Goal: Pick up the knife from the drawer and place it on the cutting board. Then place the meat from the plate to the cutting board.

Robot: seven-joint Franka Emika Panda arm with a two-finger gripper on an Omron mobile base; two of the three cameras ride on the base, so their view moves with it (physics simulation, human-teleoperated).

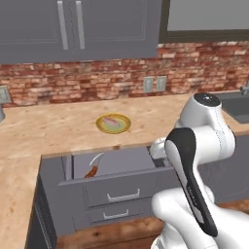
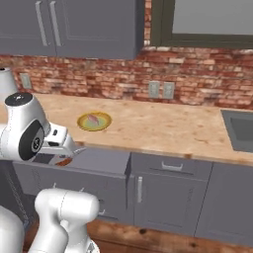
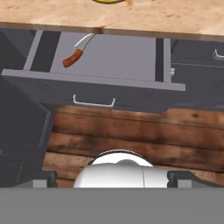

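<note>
The drawer stands pulled open under the counter edge, also seen from the left base. The knife, with a reddish-brown handle and a curved silver blade, lies at the drawer's left end. My gripper is open, its dark fingertips wide apart and empty. It hangs in front of the drawer, well clear of the knife. The yellow-rimmed plate sits on the counter behind the drawer with the pinkish meat on it, which also shows in the right base view. The cutting board is out of view.
Below the open drawer are further drawer fronts with silver handles. A sink is set into the counter at the right. A brick wall with outlets backs the counter, and wooden floor lies below the hand.
</note>
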